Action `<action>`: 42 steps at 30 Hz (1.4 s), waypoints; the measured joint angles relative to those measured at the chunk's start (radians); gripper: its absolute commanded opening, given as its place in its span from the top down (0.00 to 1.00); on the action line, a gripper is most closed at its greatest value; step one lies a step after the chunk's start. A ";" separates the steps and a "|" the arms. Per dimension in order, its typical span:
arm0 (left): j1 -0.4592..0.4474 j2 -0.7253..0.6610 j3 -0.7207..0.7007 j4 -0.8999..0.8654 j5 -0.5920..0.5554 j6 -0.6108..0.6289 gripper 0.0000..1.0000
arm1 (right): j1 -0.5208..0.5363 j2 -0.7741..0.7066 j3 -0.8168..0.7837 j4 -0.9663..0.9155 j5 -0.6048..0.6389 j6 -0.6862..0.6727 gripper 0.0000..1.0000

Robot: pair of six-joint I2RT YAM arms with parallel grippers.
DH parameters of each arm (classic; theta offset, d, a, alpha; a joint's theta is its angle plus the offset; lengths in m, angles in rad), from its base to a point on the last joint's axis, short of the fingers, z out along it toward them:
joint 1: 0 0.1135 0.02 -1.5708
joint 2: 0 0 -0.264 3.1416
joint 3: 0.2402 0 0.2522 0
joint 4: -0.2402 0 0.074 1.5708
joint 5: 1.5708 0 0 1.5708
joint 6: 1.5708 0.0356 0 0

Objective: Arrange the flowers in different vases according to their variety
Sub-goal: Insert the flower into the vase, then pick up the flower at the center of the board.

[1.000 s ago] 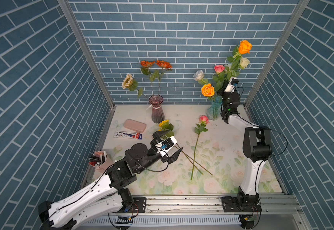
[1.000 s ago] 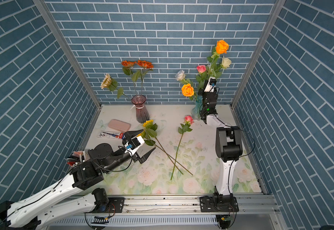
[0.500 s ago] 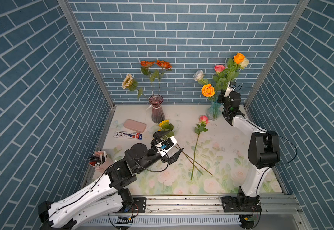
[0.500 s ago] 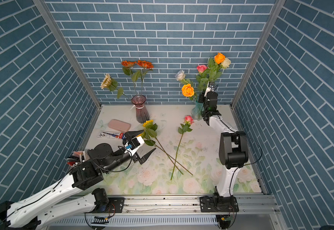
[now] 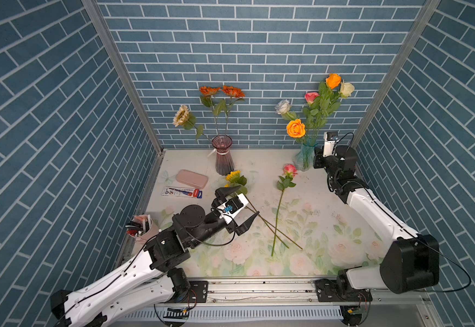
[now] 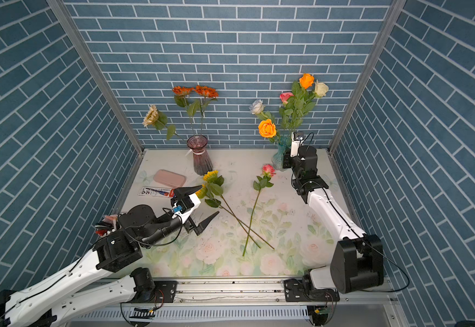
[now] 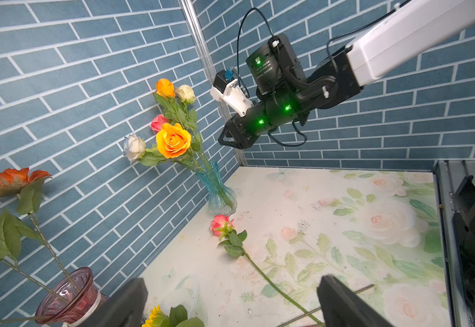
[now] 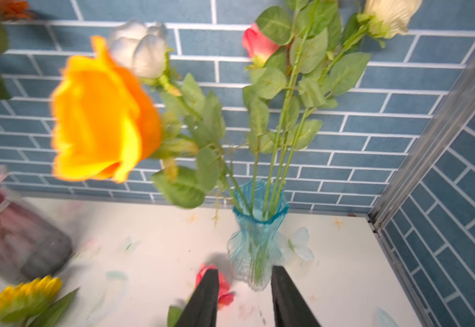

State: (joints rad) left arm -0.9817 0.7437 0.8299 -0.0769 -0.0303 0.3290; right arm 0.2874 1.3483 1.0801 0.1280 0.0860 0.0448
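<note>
So, the flowered table (image 5: 329,220) itself is not disturbed. The right arm (image 5: 372,209), though, is now drawn down and back from the spot high over the far right corner where it was raised a second ago. The left arm (image 5: 134,269) is left parked at near left, same as before.

The aqua vase (image 5: 304,158) at far right is now loaded with one more stem. The tall orange rose (image 5: 333,80) is dropped lower and stood in it beside the other roses (image 5: 296,128), and is no longer carried. The plum vase (image 5: 224,158), far and left of centre, is still filled with its sunflower-type heads (image 5: 221,91).

Three flowers are left lying on the table. A pink rose (image 5: 289,170) is found just near of the aqua vase, and two yellow sunflowers (image 5: 233,177) just near of the plum vase.

The right gripper (image 8: 245,271) is parted a modest way, with nothing pinched between its fingers (image 8: 205,297), and is held just short of the aqua vase. The left gripper (image 6: 209,199) is spread wide and empty by the sunflowers' leaves.

The rose drop can be called done, so only the pink rose and the two sunflowers are left to be sorted.
</note>
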 measured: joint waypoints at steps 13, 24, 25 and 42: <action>0.000 0.023 -0.014 -0.092 0.077 0.017 0.00 | 0.285 -0.037 -0.362 -0.219 0.033 0.327 0.62; 0.200 0.078 -0.065 -0.076 0.319 0.034 0.00 | 0.299 0.289 -0.226 -0.128 0.006 0.453 0.61; 0.240 0.087 -0.070 -0.072 0.341 0.025 0.00 | 0.299 0.307 -0.210 -0.119 0.005 0.457 0.61; 0.391 0.134 -0.087 -0.014 0.489 -0.018 0.00 | 0.302 0.480 -0.099 -0.097 0.070 0.483 0.61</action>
State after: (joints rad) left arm -0.5911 0.8776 0.7433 -0.0914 0.4591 0.3111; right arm 0.5892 1.8286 0.9810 0.0307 0.1558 0.5278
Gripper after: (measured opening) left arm 0.999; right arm 0.387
